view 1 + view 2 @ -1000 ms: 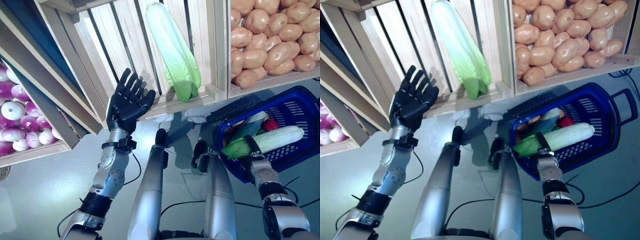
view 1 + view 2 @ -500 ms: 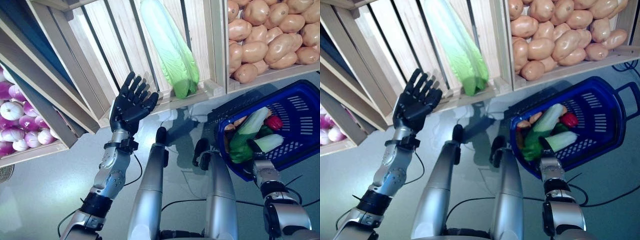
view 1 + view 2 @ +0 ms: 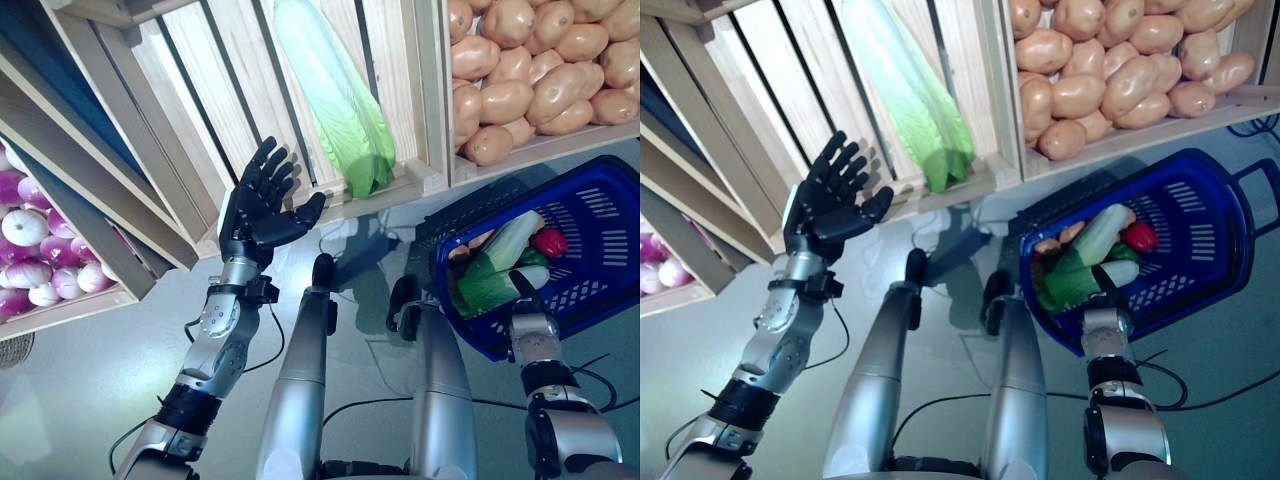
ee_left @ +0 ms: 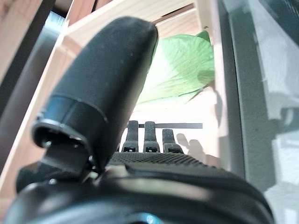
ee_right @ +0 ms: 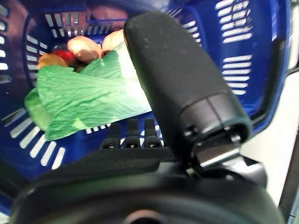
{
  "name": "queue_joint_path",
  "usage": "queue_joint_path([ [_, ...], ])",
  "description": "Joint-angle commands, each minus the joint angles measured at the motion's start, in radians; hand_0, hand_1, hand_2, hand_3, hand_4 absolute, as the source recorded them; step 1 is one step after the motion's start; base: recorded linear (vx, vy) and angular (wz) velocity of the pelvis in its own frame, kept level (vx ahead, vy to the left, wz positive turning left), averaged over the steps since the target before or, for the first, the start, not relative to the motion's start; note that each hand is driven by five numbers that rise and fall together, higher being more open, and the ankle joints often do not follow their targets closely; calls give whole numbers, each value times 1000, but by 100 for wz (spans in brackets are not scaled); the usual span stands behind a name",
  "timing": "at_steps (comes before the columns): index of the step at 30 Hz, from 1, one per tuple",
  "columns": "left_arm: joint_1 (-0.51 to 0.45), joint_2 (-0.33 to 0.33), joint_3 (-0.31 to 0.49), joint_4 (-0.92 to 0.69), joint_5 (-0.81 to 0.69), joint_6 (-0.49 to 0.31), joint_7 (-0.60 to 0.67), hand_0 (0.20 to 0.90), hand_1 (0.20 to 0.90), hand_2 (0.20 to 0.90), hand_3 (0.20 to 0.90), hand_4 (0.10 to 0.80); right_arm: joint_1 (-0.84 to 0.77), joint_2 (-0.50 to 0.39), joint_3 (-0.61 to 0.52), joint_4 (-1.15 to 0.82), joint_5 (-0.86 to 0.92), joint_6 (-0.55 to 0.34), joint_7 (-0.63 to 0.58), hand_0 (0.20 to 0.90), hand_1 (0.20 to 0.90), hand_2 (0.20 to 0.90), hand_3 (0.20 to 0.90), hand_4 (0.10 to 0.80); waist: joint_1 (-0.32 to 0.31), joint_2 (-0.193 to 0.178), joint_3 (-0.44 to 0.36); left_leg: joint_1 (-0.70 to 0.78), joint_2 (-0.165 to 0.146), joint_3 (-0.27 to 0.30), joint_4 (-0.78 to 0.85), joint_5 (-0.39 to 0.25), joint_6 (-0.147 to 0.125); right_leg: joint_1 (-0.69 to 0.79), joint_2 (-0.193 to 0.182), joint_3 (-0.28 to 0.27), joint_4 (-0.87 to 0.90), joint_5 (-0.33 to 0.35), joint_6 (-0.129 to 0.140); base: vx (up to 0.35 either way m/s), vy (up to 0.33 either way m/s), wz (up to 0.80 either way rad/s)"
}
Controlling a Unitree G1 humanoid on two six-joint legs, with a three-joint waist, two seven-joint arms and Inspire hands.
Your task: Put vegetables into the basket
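A long pale-green cabbage [image 3: 338, 95] lies in a slatted wooden crate [image 3: 250, 90]. My left hand [image 3: 258, 208] is raised in front of that crate, just left of the cabbage's leafy end [image 4: 182, 70], open with fingers spread and holding nothing. A blue plastic basket [image 3: 590, 290] at the right holds another cabbage [image 3: 495, 272], a red pepper [image 3: 549, 241] and some orange-brown vegetables. My right hand [image 5: 140, 163] sits at the basket's near rim with straight fingers pointing at the cabbage [image 5: 88, 98] inside, not gripping it.
A crate of potatoes [image 3: 525, 70] stands above the basket. Purple and white onions [image 3: 25, 250] fill a crate at the far left. Grey floor lies between the crates and the basket.
The cabbage that my right hand held across the basket has dropped in among the other vegetables. My left hand has shifted slightly sideways and turned a little, its fingers still spread.
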Motion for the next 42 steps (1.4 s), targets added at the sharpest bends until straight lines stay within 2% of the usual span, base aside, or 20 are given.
queue_joint_path([
  [1, -83, 40, 14, -167, 284, -120, 113, 900, 900, 900, 900, 800, 77, -50, 48, -94, -125, -110, -50, 900, 900, 900, 900, 800, -26, 50, -5, 66, -35, 57, -53, -15, 76, 102, 31, -18, -166, 178, -9, 1, 46, -3],
  [6, -129, 212, 61, -147, 682, -10, 274, 900, 900, 900, 900, 800, 156, -56, 126, -260, -290, -67, -45, 900, 900, 900, 900, 800, -47, 37, -5, 113, -16, 67, -95, 9, 61, 157, 39, -10, -216, 181, -8, 9, 97, -7],
  [8, -133, 280, 90, -133, 744, 30, 297, 900, 900, 900, 900, 800, 210, -58, 147, -314, -351, -56, -21, 900, 900, 900, 900, 800, -59, 39, -5, 126, -6, 76, -106, 15, 56, 174, 39, -2, -230, 176, -6, -1, 125, -12],
  [14, -127, 404, 122, -69, 979, 125, 380, 900, 900, 900, 900, 800, 302, -48, 198, -371, -379, -91, 77, 900, 900, 900, 900, 800, -81, 45, -5, 143, 8, 94, -138, 29, 47, 185, 35, 10, -261, 179, -1, -10, 107, -3],
  [19, -149, 489, 76, -8, 1249, 237, 430, 900, 900, 900, 900, 800, 320, -60, 254, -400, -438, -80, 104, 900, 900, 900, 900, 800, -97, 48, -5, 146, 13, 108, -173, 45, 40, 182, 31, 15, -300, 193, 1, -18, 88, -5],
  [24, -246, 576, -53, 21, 1387, 280, 393, 900, 900, 900, 900, 800, 312, -92, 292, -393, -405, -98, 116, 900, 900, 900, 900, 800, -118, 48, -5, 147, 16, 125, -195, 51, 38, 173, 28, 13, -321, 205, 5, -31, 60, 2],
  [27, -312, 598, -138, 42, 1390, 292, 365, 900, 900, 900, 900, 800, 301, -105, 304, -393, -400, -108, 111, 900, 900, 900, 900, 800, -124, 43, -5, 149, 19, 128, -195, 50, 40, 172, 26, 10, -322, 210, 8, -8, 14, 0],
  [31, -412, 594, -274, 132, 1399, 272, 408, 900, 900, 900, 900, 800, 270, -116, 319, -376, -399, -102, 95, 900, 900, 900, 900, 800, -135, 35, -5, 155, 21, 128, -198, 51, 44, 173, 27, 9, -321, 218, 14, 0, 0, 0],
  [35, -451, 570, -350, 169, 1401, 230, 419, 900, 900, 900, 900, 800, 247, -117, 334, -375, -402, -87, 93, 900, 900, 900, 900, 800, -140, 30, -5, 154, 25, 128, -196, 54, 41, 170, 28, 12, -318, 223, 17, -10, 27, -5],
  [37, -477, 564, -407, 178, 1439, 242, 447, 900, 900, 900, 900, 800, 237, -119, 349, -387, -407, -68, 82, 900, 900, 900, 900, 800, -146, 30, -5, 150, 27, 129, -198, 58, 41, 164, 30, 15, -314, 225, 19, -16, 39, -5],
  [42, -541, 538, -473, 231, 1461, 288, 509, 900, 900, 900, 900, 800, 212, -116, 375, -378, -402, -58, 69, 900, 900, 900, 900, 800, -158, 28, -5, 142, 30, 134, -193, 57, 40, 154, 32, 23, -312, 226, 18, -22, 25, -8],
])
